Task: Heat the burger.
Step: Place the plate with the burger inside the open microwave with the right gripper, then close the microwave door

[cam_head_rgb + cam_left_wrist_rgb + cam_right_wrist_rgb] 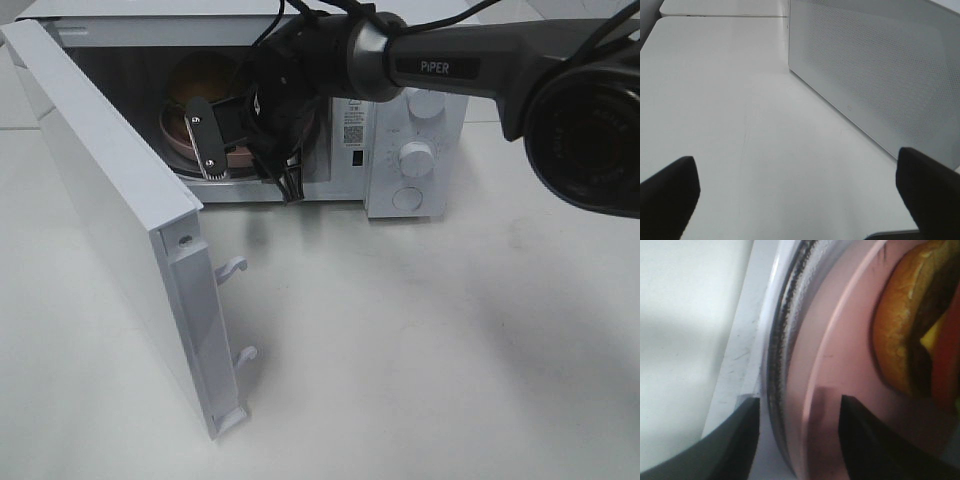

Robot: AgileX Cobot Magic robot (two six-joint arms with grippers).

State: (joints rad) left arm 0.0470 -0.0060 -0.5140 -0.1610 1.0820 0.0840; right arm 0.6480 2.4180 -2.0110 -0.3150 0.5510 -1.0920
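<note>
From the high camera, the boxy white microwave oven [415,110] stands with its white hinged door [110,200] swung wide. The burger with a glossy golden-brown bun [200,78] sits deep in the cavity on a round pink plate [178,135]. The right claw [235,150] reaches in at the plate's near edge. The loading step looks all but done. The next move probably calls for drawing that arm straight out without catching the plate, then shutting the door and setting the round white dials [415,155]. The matte white surface [420,350] in front of the oven shows only soft shadows, and nothing of the room beyond it can be seen.

From the left wrist, the left claw [797,200] hangs spread wide and holds nothing. It is low over the same white surface, with the door's grey dotted outer panel just beside it. A seam at the far end marks where a second white top adjoins.

From the right wrist, the right claw's jaws stand apart on either side of the plate's rim, with a gap showing on both sides, so it is not clamped on anything. One finger lies over the oven's pale front sill, the other over the pink plate. The burger's bun, dark patty, yellow cheese and red tomato are close beyond the fingers.
</note>
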